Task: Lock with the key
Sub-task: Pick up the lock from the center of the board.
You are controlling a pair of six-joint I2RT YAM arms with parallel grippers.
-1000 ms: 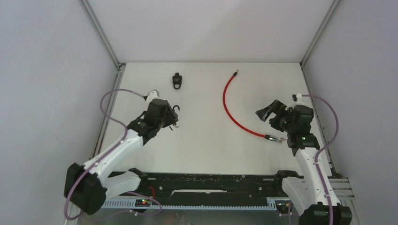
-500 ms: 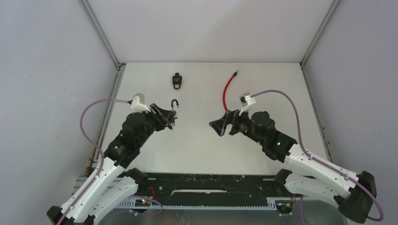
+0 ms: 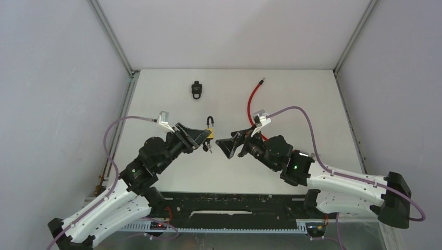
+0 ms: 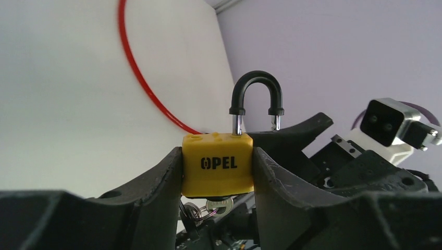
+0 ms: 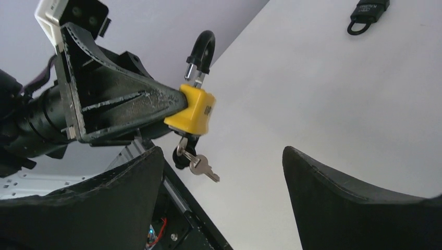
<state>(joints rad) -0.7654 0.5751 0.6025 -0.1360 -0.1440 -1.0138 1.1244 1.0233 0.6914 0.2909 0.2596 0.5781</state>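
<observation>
- The left tool (image 3: pixel 204 136) is partly closed, its two fingers pressed against opposite sides of a yellow padlock (image 4: pixel 217 174).
- The padlock sits upright between the fingertips, held above the tabletop (image 3: pixel 292 94), with the printed face toward the left wrist camera.
- Its black shackle (image 4: pixel 256 78) rises above the left tool's fingers. One leg enters the yellow body, while the other ends out past its side, free of its hole.
- A small bunch of keys (image 5: pixel 200 165) hangs below the padlock, just under the left tool's fingertips. One key appears to sit in the underside of the body, though the exact seat is hard to make out.
- The right tool (image 3: pixel 223 148) stands wide open and holds nothing.
- It points at the left tool from the opposite side, with its fingertips near the padlock and keys but apart from them.
- In the right wrist view the padlock and keys lie ahead of the right tool, in line with the gap between its fingers (image 5: pixel 130 187).
- A red cable (image 3: pixel 252 104) lies curved on the tabletop beyond the right tool, and its near stretch is hidden behind that arm.
- A black padlock (image 3: pixel 196 89) lies flat on the tabletop, well beyond the left tool toward the far edge and touched by neither tool.
</observation>
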